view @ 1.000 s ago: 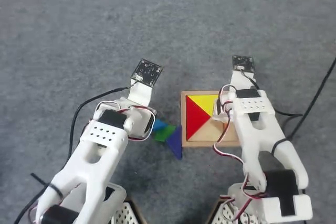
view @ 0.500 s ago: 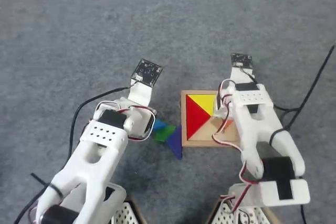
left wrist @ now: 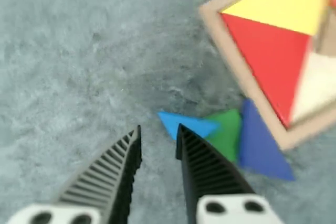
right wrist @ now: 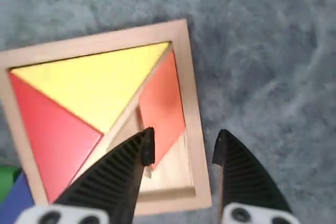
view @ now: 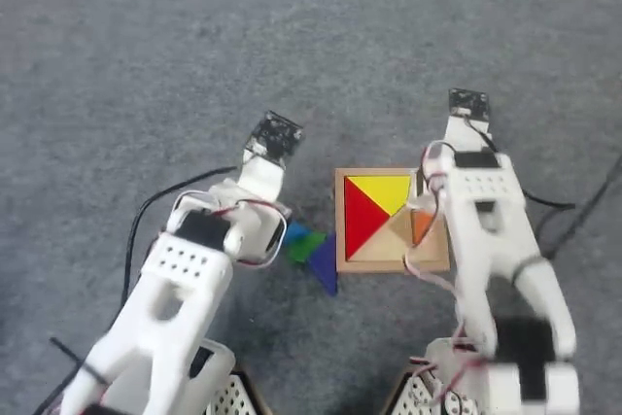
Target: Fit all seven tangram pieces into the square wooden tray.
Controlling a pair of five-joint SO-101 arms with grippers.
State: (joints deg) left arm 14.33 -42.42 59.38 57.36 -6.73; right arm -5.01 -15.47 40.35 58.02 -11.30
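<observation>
Nearest the arm bases, the left gripper (left wrist: 158, 131) hangs low over the grey carpet (view: 146, 65), its jaws a narrow gap apart and holding nothing. Just beyond its fingertips lies a light blue triangle (left wrist: 185, 124). This triangle overlaps a green piece (left wrist: 229, 130), which in turn meets a dark blue triangle (left wrist: 258, 148). All three loose pieces lie on the carpet in a cluster against the outer left side of the square wooden tray (right wrist: 105, 45), with the dark blue triangle touching its rim.

On the other side, the right gripper (right wrist: 186, 135) sits above the tray's right edge with its jaws about half open and nothing between them. One finger is over the tray's interior and the other is over the carpet outside the rim.

Inside the tray, a red triangle (right wrist: 50, 129) fills the left part and a yellow triangle (right wrist: 100, 80) fills the far part, the two meeting along one edge. An orange piece (right wrist: 163, 103) lies along the right wall. Bare wood shows in the near part of the tray.
</observation>
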